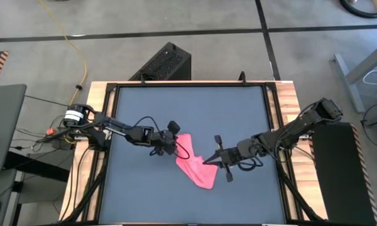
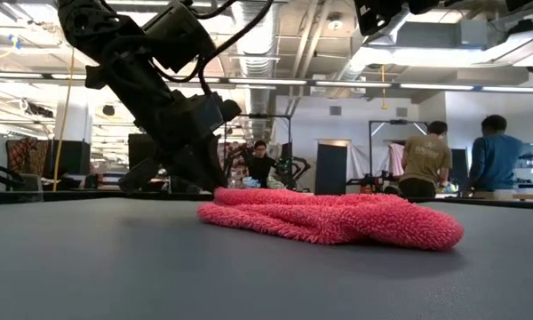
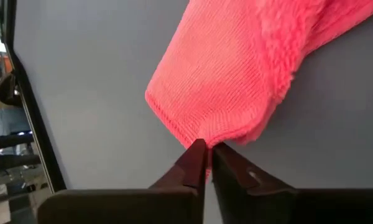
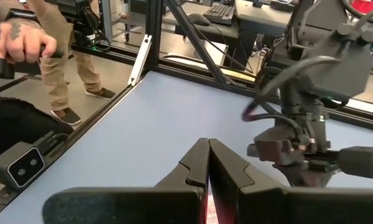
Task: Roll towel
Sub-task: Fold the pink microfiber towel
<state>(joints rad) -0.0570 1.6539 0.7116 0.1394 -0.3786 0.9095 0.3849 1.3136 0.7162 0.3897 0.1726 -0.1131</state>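
Towel [image 1: 193, 164]: small pink cloth, bunched and partly folded near the middle of the dark worktop [image 1: 144, 194], lying on a slant between the two grippers.
Handling: likely light, soft and floppy – fluffy pile on one face, finer knit on the other; it should sag and drag rather than keep a shape, and not slip much.
Where to hold: at a corner or hem, pinched thin; a roll probably wants the edge kept taut.
Left gripper [image 3: 205, 151]: low at the towel's near corner, fingers [image 3: 194, 163] drawn together right at the hem – seemingly nipping it, though how much cloth is caught is hard to tell.
Left arm: reaches in from the left edge, wrist pitched down to the worktop.
Right gripper [image 1: 208, 161]: at the towel's opposite edge, fingers together; no cloth is caught.
Right arm: stretched in from the right side.
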